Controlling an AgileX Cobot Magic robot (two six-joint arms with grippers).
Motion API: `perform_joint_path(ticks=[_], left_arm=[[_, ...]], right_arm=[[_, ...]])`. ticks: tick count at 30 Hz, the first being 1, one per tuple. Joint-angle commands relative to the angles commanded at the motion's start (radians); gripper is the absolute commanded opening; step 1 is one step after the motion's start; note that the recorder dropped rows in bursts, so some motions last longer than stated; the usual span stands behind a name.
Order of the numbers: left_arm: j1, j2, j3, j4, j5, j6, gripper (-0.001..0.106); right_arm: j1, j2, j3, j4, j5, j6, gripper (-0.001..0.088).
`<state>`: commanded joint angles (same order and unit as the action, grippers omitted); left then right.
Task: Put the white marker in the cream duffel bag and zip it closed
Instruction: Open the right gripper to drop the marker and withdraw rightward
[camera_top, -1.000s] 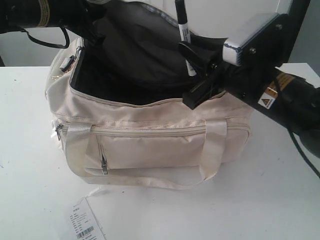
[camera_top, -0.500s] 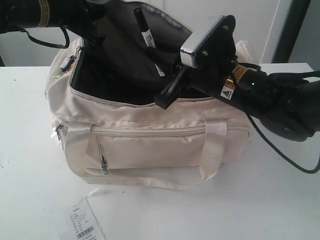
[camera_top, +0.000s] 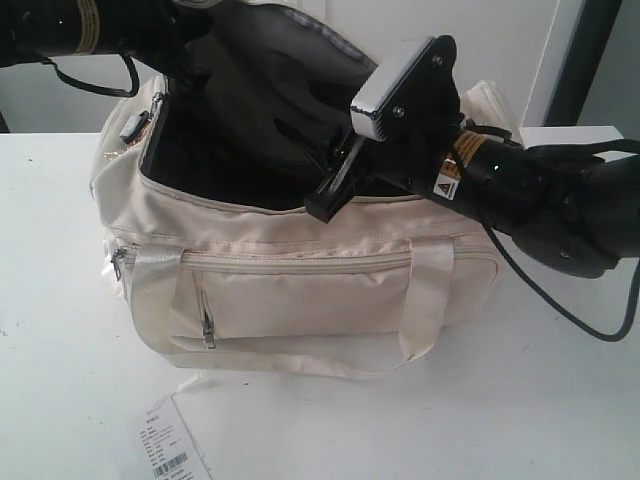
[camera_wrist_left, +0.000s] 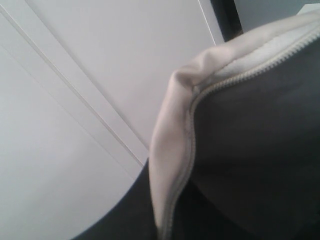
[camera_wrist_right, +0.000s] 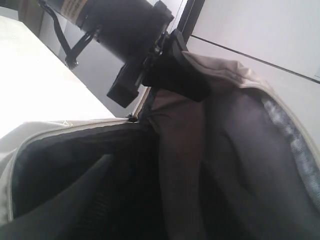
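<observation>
The cream duffel bag (camera_top: 300, 290) lies on the table with its top zip undone and the dark lining showing. My left gripper (camera_top: 185, 62) is above the bag's back left corner, shut on the raised top flap; the right wrist view shows its black fingers (camera_wrist_right: 167, 70) pinching the flap's cream edge (camera_wrist_right: 220, 67). That zip edge (camera_wrist_left: 170, 150) also fills the left wrist view. My right gripper (camera_top: 325, 195) reaches from the right into the bag's mouth, jaws apart and nothing showing between them. One finger (camera_wrist_right: 80, 182) shows dimly against the lining. The white marker is out of view.
A white paper barcode tag (camera_top: 172, 450) lies on the white table (camera_top: 560, 400) in front of the bag. The bag's front handle (camera_top: 430, 300) hangs over a zipped front pocket. The right arm's camera block (camera_top: 395, 90) hangs over the opening.
The marker stuck up out of my right gripper above the bag a moment ago; now it is gone from sight. The right gripper swung left and sank slightly into the opening.
</observation>
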<state>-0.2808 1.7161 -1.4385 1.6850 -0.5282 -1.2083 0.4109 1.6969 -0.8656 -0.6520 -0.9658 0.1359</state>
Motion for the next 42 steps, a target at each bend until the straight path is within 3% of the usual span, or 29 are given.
perform_joint_path(ticks=[4, 10, 21, 24, 28, 30, 34, 37, 42], left_arm=[[0.000, 0.000, 0.000, 0.000, 0.000, 0.000, 0.000], [0.000, 0.000, 0.000, 0.000, 0.000, 0.000, 0.000], [0.000, 0.000, 0.000, 0.000, 0.000, 0.000, 0.000], [0.000, 0.000, 0.000, 0.000, 0.000, 0.000, 0.000], [0.000, 0.000, 0.000, 0.000, -0.002, 0.000, 0.000], [0.000, 0.000, 0.000, 0.000, -0.002, 0.000, 0.000], [0.000, 0.000, 0.000, 0.000, -0.014, 0.000, 0.000], [0.000, 0.000, 0.000, 0.000, -0.047, -0.009, 0.000], [0.000, 0.000, 0.000, -0.002, -0.050, -0.218, 0.000]], right_arm=[[0.000, -0.021, 0.000, -0.013, 0.000, 0.074, 0.0505], [0.000, -0.070, 0.008, -0.065, 0.041, 0.315, 0.0433], [0.000, -0.218, 0.008, -0.522, 0.272, 0.801, 0.0002], [0.000, -0.253, 0.004, -0.687, 0.326, 0.985, 0.0000], [0.000, -0.288, -0.042, -1.061, 0.353, 1.418, 0.0000], [-0.002, -0.299, -0.074, -1.092, 0.327, 1.564, 0.0000], [-0.004, -0.310, -0.168, -1.092, 0.240, 1.641, 0.0000], [-0.004, -0.308, -0.217, -1.092, 0.249, 1.643, 0.0000], [-0.004, -0.308, -0.217, -1.092, 0.290, 1.588, 0.0000]])
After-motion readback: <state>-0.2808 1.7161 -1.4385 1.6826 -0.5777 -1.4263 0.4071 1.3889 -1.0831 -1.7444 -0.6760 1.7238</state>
